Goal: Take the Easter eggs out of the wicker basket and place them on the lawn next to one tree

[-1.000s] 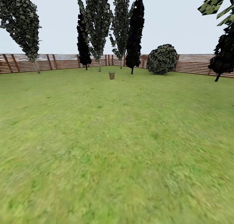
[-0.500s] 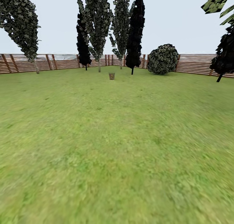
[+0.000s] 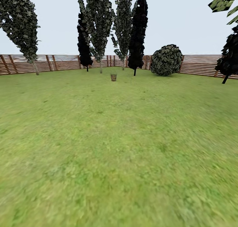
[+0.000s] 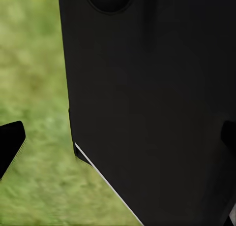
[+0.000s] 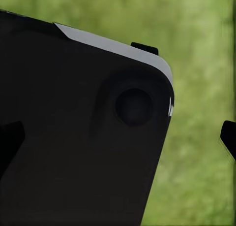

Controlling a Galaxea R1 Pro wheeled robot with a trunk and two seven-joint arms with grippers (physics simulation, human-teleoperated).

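**Basket far off across open grass**

You have wide lawn (image 3: 119, 147) ahead, bounded by the fence (image 3: 201, 64), with nothing between you and the far-off wicker basket (image 3: 113, 77) near the trees. Eggs are too small to see; likely light and smooth, so cradle their middles. Both pincers are wide open.

Head view count: one wicker basket (image 3: 113, 77) out on one lawn (image 3: 119, 147), one round bush (image 3: 166, 60), one slatted fence (image 3: 198, 65) along the far edge. Three trees with pale trunks and green-flecked leaves (image 3: 20, 25) (image 3: 96, 22) (image 3: 123, 22), three black ones (image 3: 84, 45) (image 3: 138, 29) (image 3: 228, 57), plus one leafy branch (image 3: 224, 1) at the upper right corner. Eggs: too far to count.
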